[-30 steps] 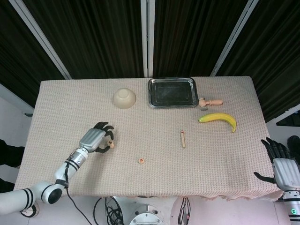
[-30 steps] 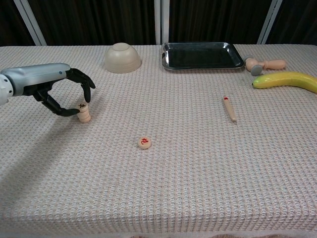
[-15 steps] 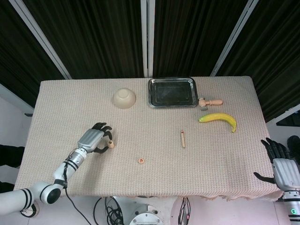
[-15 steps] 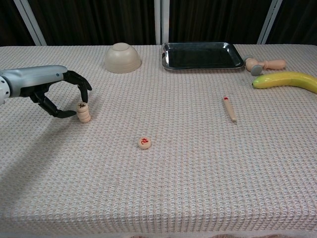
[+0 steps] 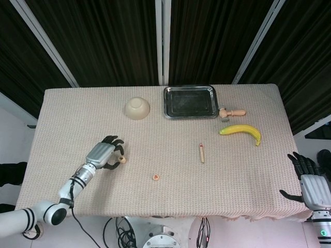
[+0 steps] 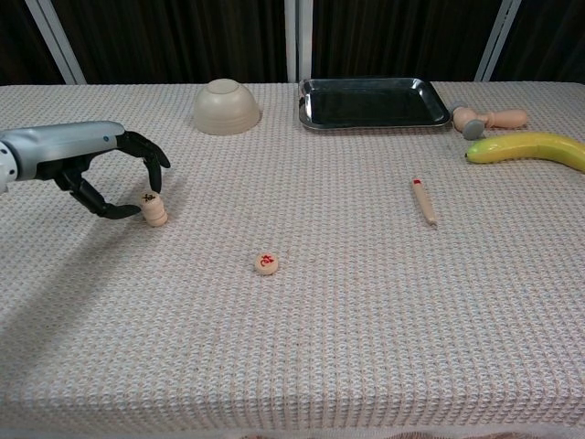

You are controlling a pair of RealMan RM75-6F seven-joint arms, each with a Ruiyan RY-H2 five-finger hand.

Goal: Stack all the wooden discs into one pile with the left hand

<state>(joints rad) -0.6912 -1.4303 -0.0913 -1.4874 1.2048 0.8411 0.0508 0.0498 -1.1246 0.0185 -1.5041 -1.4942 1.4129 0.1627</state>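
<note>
Wooden discs are what this job is about, and a small pile of round, light wooden discs (image 6: 153, 209) with a black mark on top stands at the left of the chest view, a bit above the middle. The black and silver left hand (image 6: 110, 174) is right next to it. Its fingers (image 6: 154, 152) are curled around the pile like a claw, with gaps between them. I cannot tell if a fingertip touches the pile or just sits very close to it. It does not look like it is lifting anything.

What could go wrong? The pile is small. If the hand bumps it while pulling away, the discs could tip and roll off across the bumpy tan cloth on the table (image 6: 366, 347). A finger could also catch the top disc and drag it off.

One more lone round wooden disc with a red mark (image 6: 266, 263) lies flat near the middle of the view, well apart from the pile. It is small and flat, so it may slip out of the big fingers.

Counting: one pile (I cannot count its discs for sure) and one loose disc. Then one upside-down cream bowl (image 6: 227, 106), one dark metal tray (image 6: 373, 101), one yellow banana (image 6: 526, 147), one small wooden stick with a red tip (image 6: 424, 201) and one wooden-handled tool (image 6: 490, 119).

The black right hand (image 5: 306, 178) rests at the lower right edge of the head view, fingers spread, holding nothing.
</note>
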